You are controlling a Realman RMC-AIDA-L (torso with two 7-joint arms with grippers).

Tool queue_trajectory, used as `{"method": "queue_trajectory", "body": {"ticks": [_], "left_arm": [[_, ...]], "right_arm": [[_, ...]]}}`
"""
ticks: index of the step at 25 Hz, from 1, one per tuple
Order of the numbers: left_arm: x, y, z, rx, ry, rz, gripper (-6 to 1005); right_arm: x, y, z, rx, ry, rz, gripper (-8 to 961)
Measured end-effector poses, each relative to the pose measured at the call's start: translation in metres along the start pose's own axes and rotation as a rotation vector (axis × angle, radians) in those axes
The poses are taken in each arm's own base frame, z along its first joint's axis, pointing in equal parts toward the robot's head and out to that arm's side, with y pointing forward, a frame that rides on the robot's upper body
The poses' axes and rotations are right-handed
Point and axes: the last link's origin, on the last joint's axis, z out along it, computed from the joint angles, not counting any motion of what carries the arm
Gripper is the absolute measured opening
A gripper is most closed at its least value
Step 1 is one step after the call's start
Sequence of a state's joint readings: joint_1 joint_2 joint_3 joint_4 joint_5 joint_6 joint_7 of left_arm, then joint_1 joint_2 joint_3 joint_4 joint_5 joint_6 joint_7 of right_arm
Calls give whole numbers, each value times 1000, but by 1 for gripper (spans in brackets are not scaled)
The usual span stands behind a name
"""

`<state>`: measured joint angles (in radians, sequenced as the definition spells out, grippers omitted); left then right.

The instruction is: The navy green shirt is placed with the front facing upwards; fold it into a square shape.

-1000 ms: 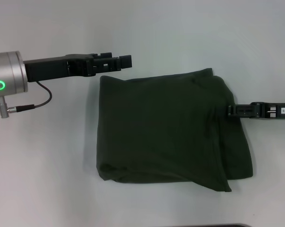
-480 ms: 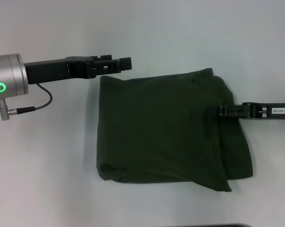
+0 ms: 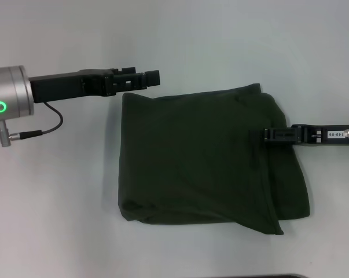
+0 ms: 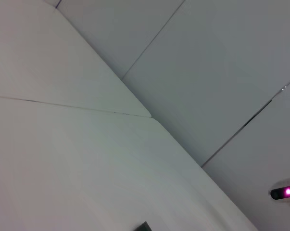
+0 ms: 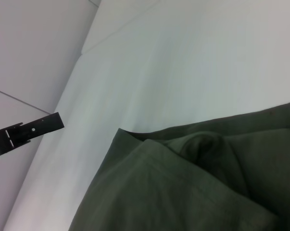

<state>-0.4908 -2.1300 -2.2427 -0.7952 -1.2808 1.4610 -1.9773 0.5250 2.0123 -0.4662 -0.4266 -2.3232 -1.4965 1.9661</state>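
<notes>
The navy green shirt (image 3: pixel 203 156) lies folded into a rough square on the white table (image 3: pixel 58 202), plain green side up, with no lettering showing. Its right edge has a loose layered flap. My left gripper (image 3: pixel 154 78) hovers just beyond the shirt's far left corner, apart from the cloth. My right gripper (image 3: pixel 267 134) reaches in from the right and lies over the shirt's right part, at mid height. The right wrist view shows the shirt's folds (image 5: pixel 193 192) close up and the left gripper (image 5: pixel 27 132) farther off. The left wrist view shows mostly table and wall.
The white table surrounds the shirt on all sides. A wall with panel seams (image 4: pixel 183 72) stands behind the table. A dark edge (image 3: pixel 278 275) shows at the near side of the head view.
My right gripper has moved left, from the shirt's right edge to further over the cloth. The left gripper and the shirt have not visibly moved.
</notes>
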Motion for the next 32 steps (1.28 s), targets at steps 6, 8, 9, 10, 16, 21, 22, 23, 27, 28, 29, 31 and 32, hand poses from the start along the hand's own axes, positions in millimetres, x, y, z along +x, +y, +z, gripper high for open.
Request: {"method": "queue_trajectory", "body": {"ticks": [6, 8, 9, 10, 16, 21, 22, 23, 27, 28, 29, 31, 32], "left_arm": [[0, -1, 1, 2, 1, -4, 933], [-1, -1, 2, 0, -1, -9, 933], [-2, -1, 2, 0, -2, -12, 933], [-2, -1, 2, -1, -3, -14, 934], [-2, -2, 2, 0, -3, -15, 934], [-2, -3, 2, 9, 0, -14, 934], [-2, -3, 2, 9, 0, -14, 934], [-2, -3, 2, 9, 0, -14, 934], [-1, -3, 1, 10, 0, -14, 933], [-1, -3, 1, 10, 0, -13, 933], [-1, -3, 1, 10, 0, -13, 933], [-1, -3, 1, 10, 0, -13, 933], [-1, -3, 1, 10, 0, -12, 933]], "right_arm": [[-1, -2, -10, 2, -8, 24, 895], [-2, -2, -12, 0, -7, 37, 896], [-2, -2, -14, 1, -6, 43, 896], [-2, -3, -15, 2, -3, 49, 896], [-9, -2, -17, 14, 1, 62, 896], [-12, -1, -14, 19, 8, 69, 896], [-12, -1, -13, 20, 12, 71, 896], [-12, -1, -12, 23, 15, 73, 896], [-11, -2, -9, 38, 29, 78, 896], [-11, -2, -8, 42, 35, 78, 896], [-11, -2, -7, 45, 39, 78, 896], [-11, -2, -7, 48, 39, 77, 895], [-12, -2, -6, 48, 39, 76, 895]]}}
